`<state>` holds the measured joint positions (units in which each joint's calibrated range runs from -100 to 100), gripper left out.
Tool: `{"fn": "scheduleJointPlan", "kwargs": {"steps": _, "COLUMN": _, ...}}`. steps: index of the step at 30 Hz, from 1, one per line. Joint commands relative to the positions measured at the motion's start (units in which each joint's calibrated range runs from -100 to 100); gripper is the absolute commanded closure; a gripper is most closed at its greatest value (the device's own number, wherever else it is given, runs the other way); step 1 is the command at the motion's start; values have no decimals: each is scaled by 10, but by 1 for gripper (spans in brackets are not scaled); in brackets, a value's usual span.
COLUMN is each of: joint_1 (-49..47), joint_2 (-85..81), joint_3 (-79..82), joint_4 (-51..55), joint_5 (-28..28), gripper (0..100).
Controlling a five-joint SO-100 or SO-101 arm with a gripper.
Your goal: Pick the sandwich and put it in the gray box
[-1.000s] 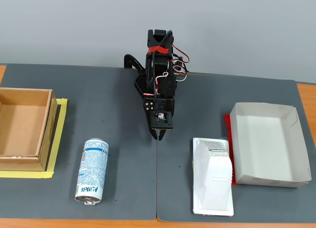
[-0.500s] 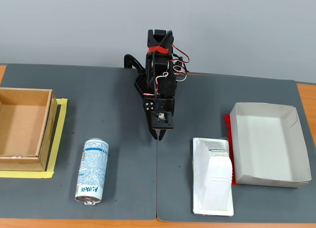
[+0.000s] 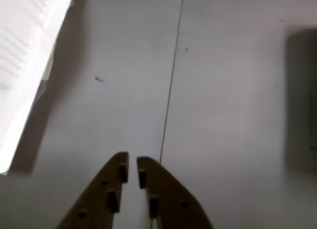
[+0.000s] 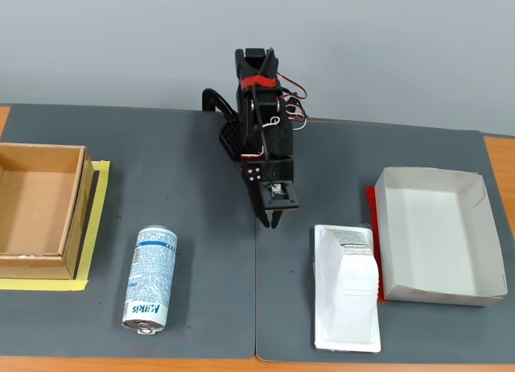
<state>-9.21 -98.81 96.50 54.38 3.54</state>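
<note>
The sandwich (image 4: pixel 347 287) is a white wedge-shaped plastic package lying flat on the dark mat at the front right in the fixed view; its edge shows blurred at the upper left of the wrist view (image 3: pixel 22 55). The gray box (image 4: pixel 438 235), a shallow pale tray with a red strip on its left side, sits just right of the sandwich. My gripper (image 4: pixel 271 221) hangs over the mat's middle seam, up and left of the sandwich, apart from it. Its two dark fingers (image 3: pixel 131 170) stand nearly together with only a thin slit and nothing between them.
A blue-white can (image 4: pixel 150 279) lies on its side at the front left. A deeper brown cardboard box (image 4: pixel 36 211) on yellow tape stands at the left edge. A dark blurred shape (image 3: pixel 302 100) lies at the wrist view's right edge.
The arm has swung slightly right, toward the sandwich, and the gripper tip now points a little to the right of the seam. The objects have not moved.
</note>
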Motion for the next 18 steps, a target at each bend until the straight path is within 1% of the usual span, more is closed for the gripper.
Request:
{"fn": "scheduleJointPlan", "kwargs": {"steps": 1, "joint_1": -6, "joint_2": 33, "joint_3": -42, "joint_4": -7, "joint_5": -1, "gripper": 98}}
{"fn": "scheduleJointPlan", "kwargs": {"steps": 5, "joint_1": -9, "joint_2": 111, "joint_3": -94, "joint_4": -8, "joint_5": -2, "gripper": 98}}
{"fn": "scheduleJointPlan", "kwargs": {"steps": 10, "joint_1": -44, "joint_2": 212, "joint_3": -184, "joint_4": -9, "joint_5": -4, "gripper": 98}}
{"fn": "scheduleJointPlan", "kwargs": {"steps": 16, "joint_1": -64, "joint_2": 291, "joint_3": -259, "joint_4": -11, "joint_5": -4, "gripper": 98}}
{"fn": "scheduleJointPlan", "kwargs": {"steps": 18, "joint_1": -64, "joint_2": 309, "joint_3": -274, "joint_4": -32, "joint_5": -4, "gripper": 98}}
